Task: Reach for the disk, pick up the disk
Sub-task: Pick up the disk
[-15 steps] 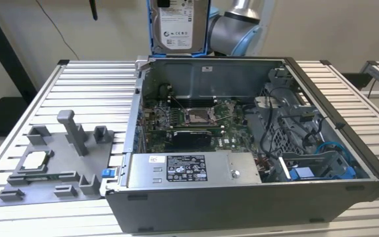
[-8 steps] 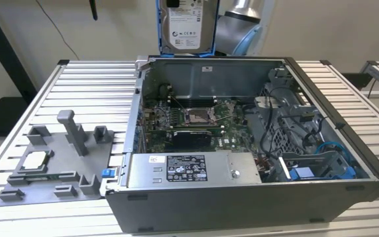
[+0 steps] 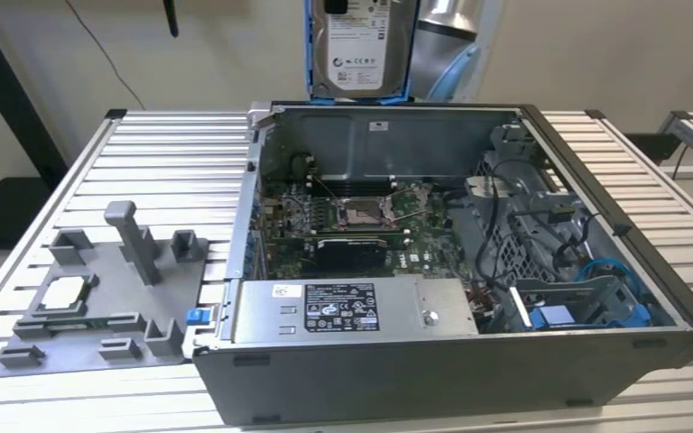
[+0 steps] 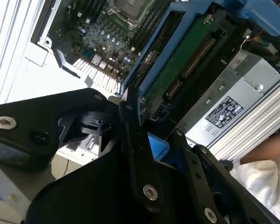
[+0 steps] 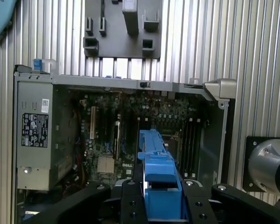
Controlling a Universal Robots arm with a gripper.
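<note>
1. You are looking at the disk (image 3: 364,47) hanging upright in the air above the rear wall of the open computer case (image 3: 467,271), its white label facing the exterior view and its blue bracket showing along both edges.
2. The tool (image 4: 147,140) is clamping the disk by one end; in the second wrist view its black fingers (image 4: 130,140) are pressing on the blue frame on either side of the drive's green circuit board (image 4: 177,70).
3. In the first wrist view you are looking straight down the blue bracket (image 5: 158,182) between the black links, with the motherboard (image 5: 144,126) well below it.
4. Both the reach and the pick-up are reading as done: the disk is touching nothing in the case and is riding clear of it.
5. On the tabletop (image 3: 166,162), the grey fixture tray (image 3: 106,298) is sitting beside the case toward the exterior view's left, holding the small square chip (image 3: 60,293), untouched.
</note>
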